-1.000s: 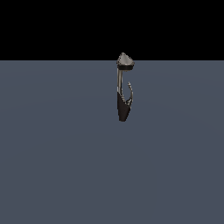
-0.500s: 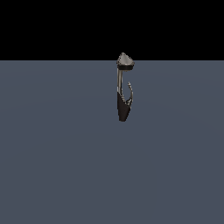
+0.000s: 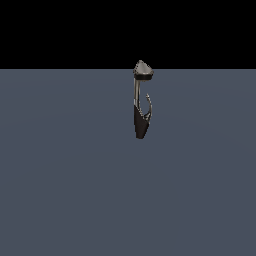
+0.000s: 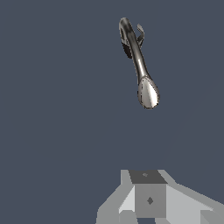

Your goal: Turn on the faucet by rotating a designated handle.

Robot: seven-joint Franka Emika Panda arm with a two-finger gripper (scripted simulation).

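Faucet (image 3: 141, 102) — slim rigid metal, likely slick. Handle (image 3: 148, 106) — short thin hook near base; push at tip, prob. stiff pivot. Gripper (image 4: 148, 205) well apart; fingers' state: can't tell.

A bare simulated test scene, not a real room.

A flat, uniform slate-grey floor (image 3: 65, 190) fills the near and middle ground and ends at a straight horizon, with a solid black backdrop (image 3: 60, 30) beyond it. The surfaces carry no texture and no furnishing. The only fixture is a small dark metallic faucet (image 3: 136, 100) standing alone toward the far edge of the floor, just right of centre. In the wrist view, blocky, flat-shaded pale grey robot parts (image 4: 151, 199) look computer-rendered.
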